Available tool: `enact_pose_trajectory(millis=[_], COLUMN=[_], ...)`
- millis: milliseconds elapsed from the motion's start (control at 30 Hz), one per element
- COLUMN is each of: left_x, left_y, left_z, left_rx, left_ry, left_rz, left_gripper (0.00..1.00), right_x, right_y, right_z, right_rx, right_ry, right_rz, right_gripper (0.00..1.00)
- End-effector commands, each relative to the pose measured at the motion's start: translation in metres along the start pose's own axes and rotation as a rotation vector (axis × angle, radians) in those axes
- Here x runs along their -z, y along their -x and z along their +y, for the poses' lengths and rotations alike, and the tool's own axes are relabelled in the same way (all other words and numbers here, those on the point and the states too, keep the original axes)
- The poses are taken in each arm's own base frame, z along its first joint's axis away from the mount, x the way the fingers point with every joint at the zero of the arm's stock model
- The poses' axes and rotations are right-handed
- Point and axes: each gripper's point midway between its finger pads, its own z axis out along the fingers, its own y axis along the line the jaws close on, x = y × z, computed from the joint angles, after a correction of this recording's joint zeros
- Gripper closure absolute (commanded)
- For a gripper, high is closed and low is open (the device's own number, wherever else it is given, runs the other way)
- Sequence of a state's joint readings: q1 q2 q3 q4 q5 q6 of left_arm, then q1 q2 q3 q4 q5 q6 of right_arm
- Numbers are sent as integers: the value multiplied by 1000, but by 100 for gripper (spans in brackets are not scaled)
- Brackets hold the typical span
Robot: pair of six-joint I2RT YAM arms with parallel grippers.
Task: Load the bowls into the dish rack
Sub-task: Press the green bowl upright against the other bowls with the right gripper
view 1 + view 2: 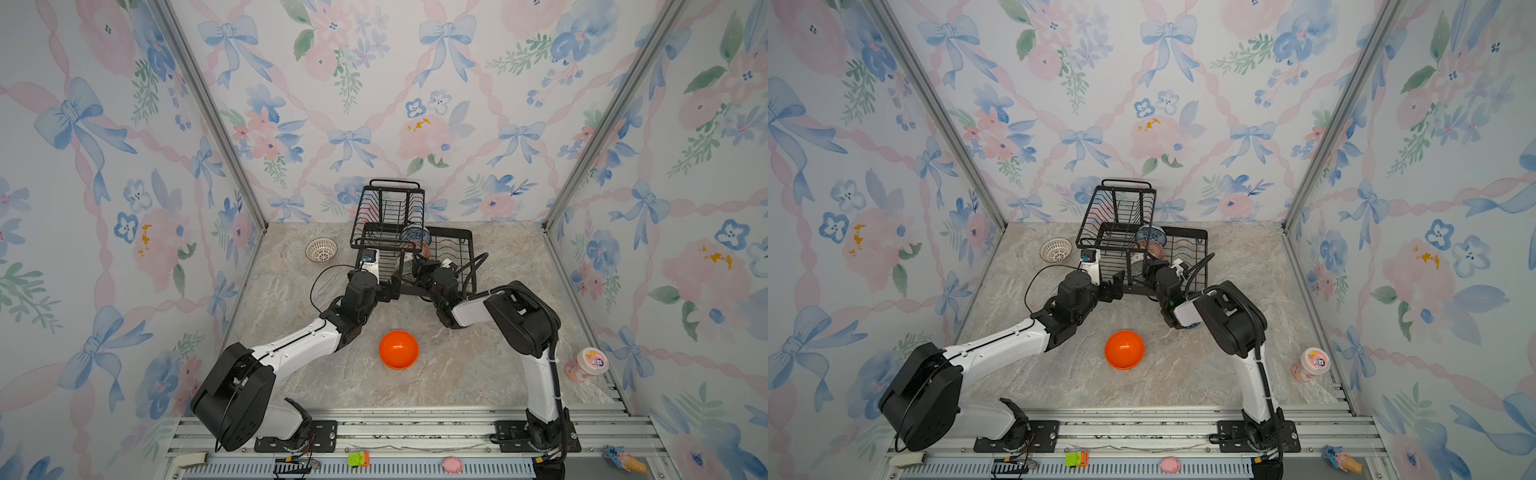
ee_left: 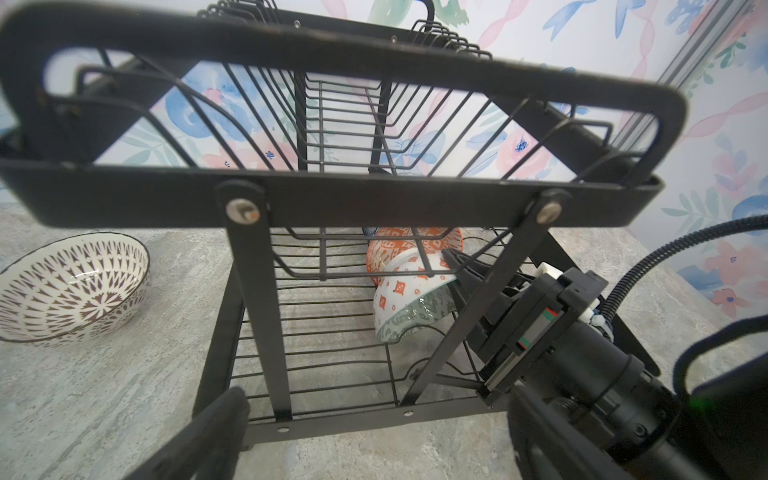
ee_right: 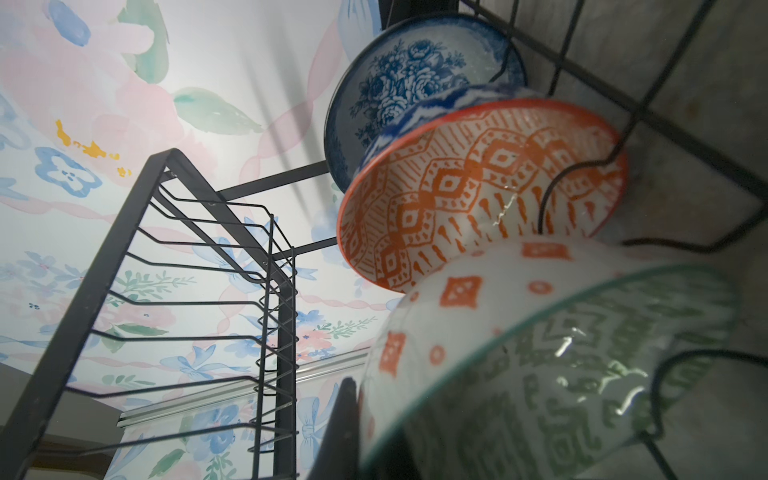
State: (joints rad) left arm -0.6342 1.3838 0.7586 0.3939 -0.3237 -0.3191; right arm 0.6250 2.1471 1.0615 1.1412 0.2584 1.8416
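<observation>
Between the right jaws, pinched by its rim, the grey-green bowl (image 2: 409, 307) is held in the lower tray of the dish rack (image 2: 257, 291); the left jaws are spread. Release seems called for next.

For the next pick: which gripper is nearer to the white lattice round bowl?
Left. The left gripper is right of the white bowl, at the black wire dish rack's front; the right gripper, farther right, holds a grey-green patterned bowl inside.
</observation>
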Motion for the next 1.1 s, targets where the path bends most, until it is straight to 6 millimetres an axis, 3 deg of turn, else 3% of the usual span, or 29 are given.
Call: enact_pose_trajectory(millis=[0,267,467,1067], left_x=[5,4,5,9], left_y=[-11,-15,-13,-9], left_z=[7,7,7,6], left_rx=[9,11,12,17], left_ry=[4,3,0,-4], left_rz=[19,28,22,11], left_gripper=[2,2,2,2], right_x=[17,27,23,25], right_y=[2,5,2,-5], right_z=[-72,-66,-66,-35], right_rx=[64,56,23,69], right_ry=[-206,-220,-204,-145], right_rz=[-22,-52,-40,-11], right_gripper=[97,86,82,79])
